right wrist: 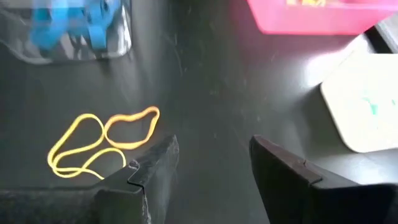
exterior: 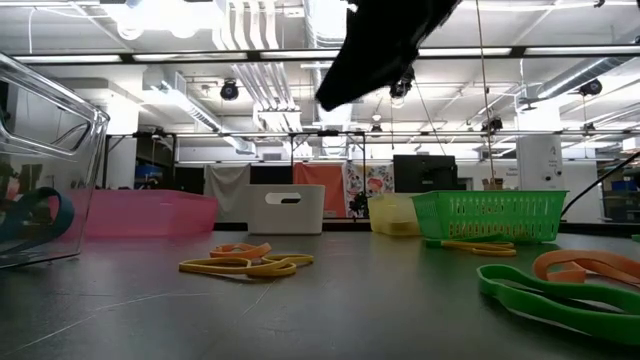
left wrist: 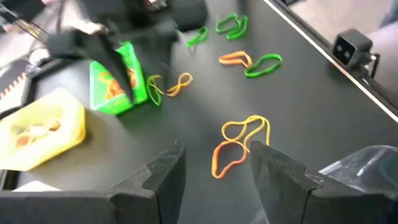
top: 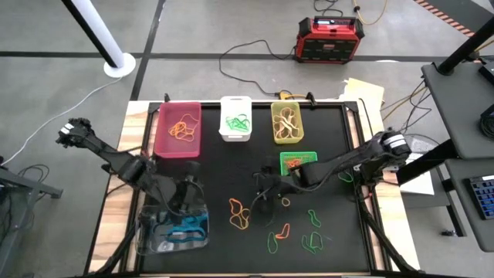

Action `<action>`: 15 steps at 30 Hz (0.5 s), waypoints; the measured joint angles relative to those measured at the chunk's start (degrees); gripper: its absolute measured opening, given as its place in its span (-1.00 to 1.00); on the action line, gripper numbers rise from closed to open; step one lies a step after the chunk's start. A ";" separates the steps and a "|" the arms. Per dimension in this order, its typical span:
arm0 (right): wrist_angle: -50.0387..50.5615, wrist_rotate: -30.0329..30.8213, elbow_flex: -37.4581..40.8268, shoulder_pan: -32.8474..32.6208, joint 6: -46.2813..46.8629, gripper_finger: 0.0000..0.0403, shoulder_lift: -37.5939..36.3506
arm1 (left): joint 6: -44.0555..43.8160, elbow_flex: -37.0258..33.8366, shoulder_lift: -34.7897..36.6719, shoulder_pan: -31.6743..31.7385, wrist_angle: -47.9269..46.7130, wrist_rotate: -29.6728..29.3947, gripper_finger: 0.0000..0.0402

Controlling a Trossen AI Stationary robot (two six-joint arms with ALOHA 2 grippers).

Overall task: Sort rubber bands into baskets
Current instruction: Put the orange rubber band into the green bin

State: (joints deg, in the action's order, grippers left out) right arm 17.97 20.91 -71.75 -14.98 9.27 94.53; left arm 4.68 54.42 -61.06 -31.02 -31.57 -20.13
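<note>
Several loose rubber bands lie flat on the black mat: an orange and a yellow one [top: 239, 214], a small yellow one [top: 285, 202], and orange and green ones [top: 278, 235]. Along the far side stand the pink basket [top: 177, 127], the white basket [top: 235, 117] and the yellow-green basket [top: 285, 122]. The small green mesh basket [top: 297, 162] stands mid-table. The clear basket [top: 174, 230], at the near left, holds blue bands. My left gripper [left wrist: 214, 180] hangs open above the clear basket's far edge with nothing between its fingers. My right gripper [right wrist: 211, 168] hangs open over the mat, near the orange and yellow bands [right wrist: 102, 140].
The mat's raised rim [top: 351, 177] frames the work area. A red-black box [top: 330, 38] and cables lie on the floor beyond the table. Bare mat lies between the far baskets and the loose bands.
</note>
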 joint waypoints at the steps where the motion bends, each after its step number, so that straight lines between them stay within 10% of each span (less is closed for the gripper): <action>1: -0.28 0.00 -0.18 0.02 0.24 -0.04 1.07 | 0.51 -1.33 1.38 0.65 1.49 0.09 -0.20; 15: -3.41 -7.50 -10.30 0.04 1.72 -0.04 18.55 | 3.05 -18.63 15.13 2.95 23.71 0.14 -0.20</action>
State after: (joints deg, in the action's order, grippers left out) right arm 14.56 13.40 -82.05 -14.94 10.98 113.09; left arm 7.73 35.79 -45.93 -28.07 -7.86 -19.99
